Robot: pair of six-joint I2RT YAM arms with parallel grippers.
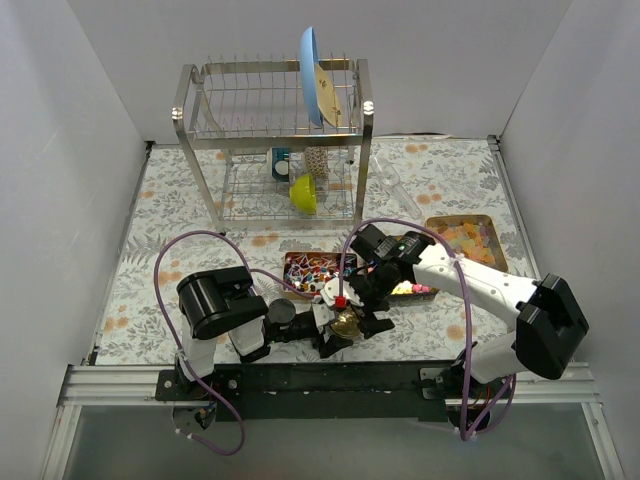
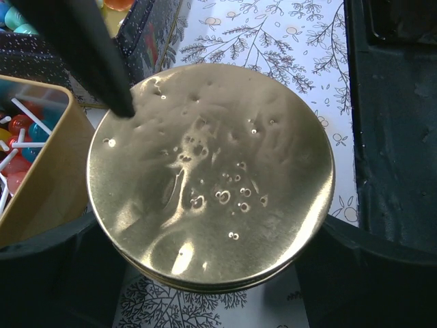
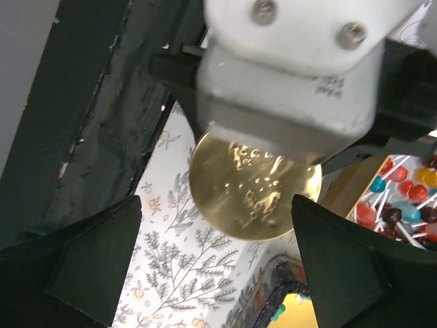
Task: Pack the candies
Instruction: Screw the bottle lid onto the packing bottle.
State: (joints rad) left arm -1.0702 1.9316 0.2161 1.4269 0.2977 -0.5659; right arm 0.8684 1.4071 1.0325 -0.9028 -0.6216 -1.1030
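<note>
A round gold lid [image 2: 212, 174] sits between my left gripper's [image 2: 208, 246] jaws, which are shut on its rim, low over the flowered cloth; it also shows in the top view [image 1: 347, 322]. My right gripper [image 3: 218, 260] is open and empty right beside the lid [image 3: 256, 195]; one of its black fingers [image 2: 89, 55] reaches over the lid's far right edge. Orange-yellow candies [image 1: 465, 240] fill a tin at the back right. A tin of colourful round sweets on white sticks [image 1: 310, 270] stands just behind the lid. No candy is in either gripper.
A third patterned tin [image 1: 412, 288] lies half hidden under the right arm. A metal dish rack [image 1: 275, 140] with a blue plate and a green bowl stands at the back. The black base rail [image 1: 320, 385] runs along the near edge.
</note>
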